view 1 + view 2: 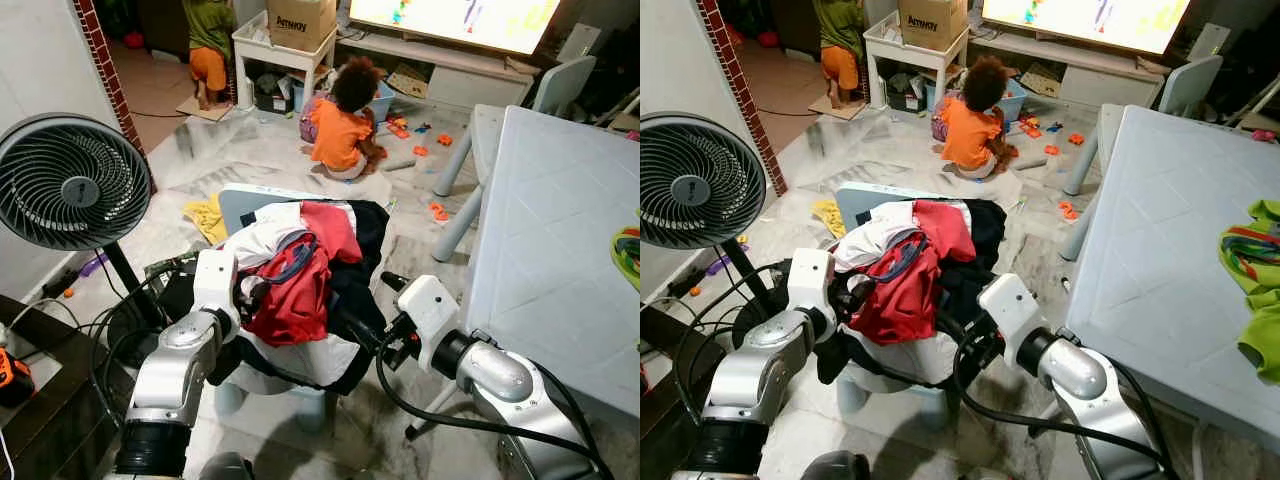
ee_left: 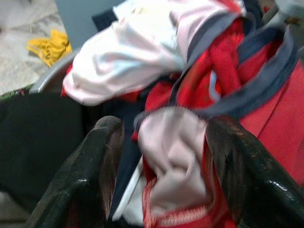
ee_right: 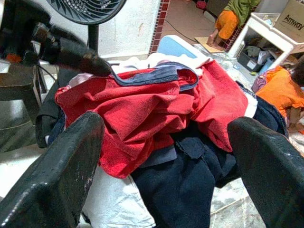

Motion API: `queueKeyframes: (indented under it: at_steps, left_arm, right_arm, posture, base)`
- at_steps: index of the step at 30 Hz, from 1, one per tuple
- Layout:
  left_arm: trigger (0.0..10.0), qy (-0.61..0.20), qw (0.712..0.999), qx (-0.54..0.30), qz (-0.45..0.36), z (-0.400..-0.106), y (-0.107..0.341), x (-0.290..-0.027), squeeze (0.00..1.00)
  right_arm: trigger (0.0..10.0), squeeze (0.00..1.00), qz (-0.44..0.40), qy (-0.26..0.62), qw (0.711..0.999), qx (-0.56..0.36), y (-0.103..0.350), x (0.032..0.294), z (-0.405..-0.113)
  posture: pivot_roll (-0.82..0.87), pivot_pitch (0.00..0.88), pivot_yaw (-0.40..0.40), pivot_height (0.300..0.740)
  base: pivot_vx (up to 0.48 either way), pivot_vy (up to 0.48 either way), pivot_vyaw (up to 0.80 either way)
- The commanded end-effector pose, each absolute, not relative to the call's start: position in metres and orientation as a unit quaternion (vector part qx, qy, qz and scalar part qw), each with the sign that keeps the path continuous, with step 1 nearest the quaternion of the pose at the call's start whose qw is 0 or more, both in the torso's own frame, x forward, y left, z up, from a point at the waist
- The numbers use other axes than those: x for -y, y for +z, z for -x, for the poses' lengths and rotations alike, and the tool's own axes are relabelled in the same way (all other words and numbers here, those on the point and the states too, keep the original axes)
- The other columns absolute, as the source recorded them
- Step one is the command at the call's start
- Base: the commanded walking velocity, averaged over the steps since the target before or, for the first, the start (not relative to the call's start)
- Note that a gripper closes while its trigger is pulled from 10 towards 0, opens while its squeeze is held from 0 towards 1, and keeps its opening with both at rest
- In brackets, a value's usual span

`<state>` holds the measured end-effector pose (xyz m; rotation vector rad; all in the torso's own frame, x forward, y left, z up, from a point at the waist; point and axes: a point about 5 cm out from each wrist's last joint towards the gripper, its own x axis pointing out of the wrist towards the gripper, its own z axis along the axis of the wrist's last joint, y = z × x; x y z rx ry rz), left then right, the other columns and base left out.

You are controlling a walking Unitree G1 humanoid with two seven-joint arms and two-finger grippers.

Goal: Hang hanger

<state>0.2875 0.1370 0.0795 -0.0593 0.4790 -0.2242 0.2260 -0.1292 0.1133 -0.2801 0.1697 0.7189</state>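
A heap of clothes (image 1: 300, 270) lies on a small pale blue chair (image 1: 235, 200): a red garment (image 3: 156, 104) with a blue collar on top, a navy one (image 3: 190, 175) under it, and white cloth (image 2: 142, 57). My left gripper (image 2: 164, 185) is open at the heap's left side, with a fold of pale pink cloth (image 2: 173, 156) between its fingers. On the heap's near right side my right gripper (image 3: 161, 175) stands open, just short of the navy garment. I cannot make out a hanger among the clothes.
A black standing fan (image 1: 70, 180) and floor cables (image 1: 110, 340) are at my left. A pale blue table (image 1: 560, 230) with green cloth (image 1: 1255, 270) is on my right. A person in orange (image 1: 340, 125) sits on the floor among toys; another person (image 1: 208, 50) is farther back.
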Motion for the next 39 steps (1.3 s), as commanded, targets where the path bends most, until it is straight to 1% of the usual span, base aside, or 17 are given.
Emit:
queueKeyframes:
  at_steps: [1,6,7,9,10,11,15,17,24,31,32,34,39]
  left_arm:
    - [10.0,-0.120,0.963,-0.239,0.035,-0.291,0.081,-0.132,0.00]
    - [10.0,-0.148,0.957,-0.245,0.041,-0.294,0.080,-0.121,0.00]
    - [4.4,-0.157,0.954,-0.253,0.040,-0.292,0.077,-0.118,0.00]
    - [4.4,-0.160,0.952,-0.257,0.039,-0.291,0.075,-0.117,0.00]
    - [0.0,-0.169,0.948,-0.267,0.035,-0.286,0.071,-0.116,0.00]
    - [0.0,-0.171,0.944,-0.279,0.034,-0.280,0.066,-0.116,0.00]
    - [0.0,-0.166,0.941,-0.292,0.035,-0.271,0.059,-0.120,0.00]
    - [0.0,-0.149,0.942,-0.299,0.042,-0.267,0.054,-0.126,0.00]
    - [0.0,-0.116,0.945,-0.301,0.061,-0.266,0.052,-0.134,0.00]
    - [0.0,-0.124,0.945,-0.297,0.061,-0.261,0.057,-0.133,0.00]
    - [0.0,-0.129,0.940,-0.310,0.067,-0.250,0.055,-0.133,0.00]
    - [0.0,-0.129,0.935,-0.322,0.071,-0.240,0.052,-0.134,0.00]
    - [0.0,-0.127,0.932,-0.333,0.072,-0.231,0.051,-0.138,0.00]
  right_arm:
    - [10.0,0.00,0.145,0.348,0.923,-0.077,0.115,0.130,-0.227]
    - [10.0,0.00,0.145,0.347,0.924,-0.072,0.116,0.129,-0.229]
    - [10.0,0.00,0.146,0.347,0.924,-0.072,0.116,0.129,-0.230]
    - [10.0,0.00,0.146,0.347,0.924,-0.072,0.116,0.129,-0.230]
    - [10.0,0.00,0.147,0.347,0.923,-0.072,0.116,0.129,-0.229]
    - [10.0,0.00,0.148,0.348,0.923,-0.073,0.115,0.129,-0.229]
    - [10.0,0.00,0.149,0.348,0.923,-0.074,0.115,0.129,-0.228]
    - [10.0,0.00,0.149,0.350,0.922,-0.074,0.115,0.128,-0.229]
    - [10.0,0.00,0.149,0.353,0.921,-0.074,0.115,0.127,-0.230]
    - [10.0,0.00,0.152,0.352,0.921,-0.076,0.114,0.129,-0.229]
    - [10.0,0.00,0.153,0.351,0.921,-0.076,0.114,0.129,-0.229]
    - [10.0,0.00,0.154,0.352,0.920,-0.076,0.114,0.129,-0.229]
    - [10.0,0.00,0.157,0.358,0.917,-0.075,0.113,0.126,-0.229]
  posture:
    - [-0.05,0.008,-0.079,0.740]
    - [-0.05,0.006,-0.076,0.740]
    - [-0.05,0.006,-0.076,0.740]
    - [-0.05,0.006,-0.076,0.740]
    - [-0.05,0.004,-0.074,0.740]
    - [-0.05,0.004,-0.074,0.740]
    - [-0.05,0.006,-0.076,0.740]
    - [-0.04,0.008,-0.079,0.740]
    - [-0.04,0.009,-0.081,0.740]
    - [-0.04,0.010,-0.080,0.740]
    - [-0.04,0.012,-0.079,0.740]
    - [-0.04,0.013,-0.081,0.740]
    - [-0.04,0.013,-0.081,0.740]
  base:
    - [0.000,0.000,0.00]
    - [0.000,0.000,0.00]
    - [0.000,0.000,0.00]
    - [0.000,0.000,0.00]
    - [0.000,0.000,0.00]
    - [0.000,0.000,0.00]
    - [0.000,0.000,0.00]
    - [0.000,0.000,0.00]
    - [0.000,0.000,0.00]
    - [0.000,0.000,0.00]
    - [0.000,0.000,0.00]
    - [0.000,0.000,0.00]
    - [0.000,0.000,0.00]
